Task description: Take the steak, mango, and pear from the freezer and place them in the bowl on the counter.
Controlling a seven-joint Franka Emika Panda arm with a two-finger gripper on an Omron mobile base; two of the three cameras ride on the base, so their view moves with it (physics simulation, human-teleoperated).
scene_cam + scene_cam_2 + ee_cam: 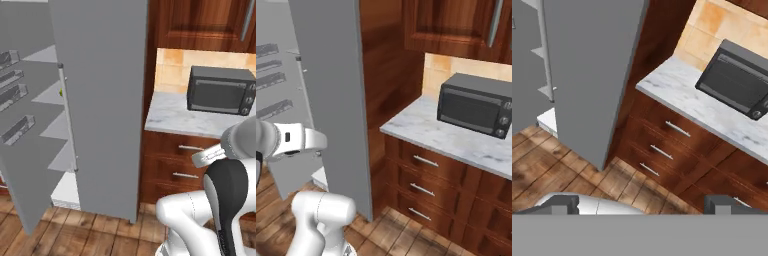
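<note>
Tool (642, 202) tips stand wide apart with nothing between them, and we see them hanging over the wooden floor (557, 165) in front of the brown drawers (662, 145). Beyond, the marble table (175, 117) carries a dark microwave (220, 90). Left of it the grey freezer (100, 100) stands open, with a small yellow-green speck (61, 92), perhaps the pear, on a shelf.

The tall grey freezer (100, 100) stands open beside the marble counter (170, 117), shelves showing.
</note>
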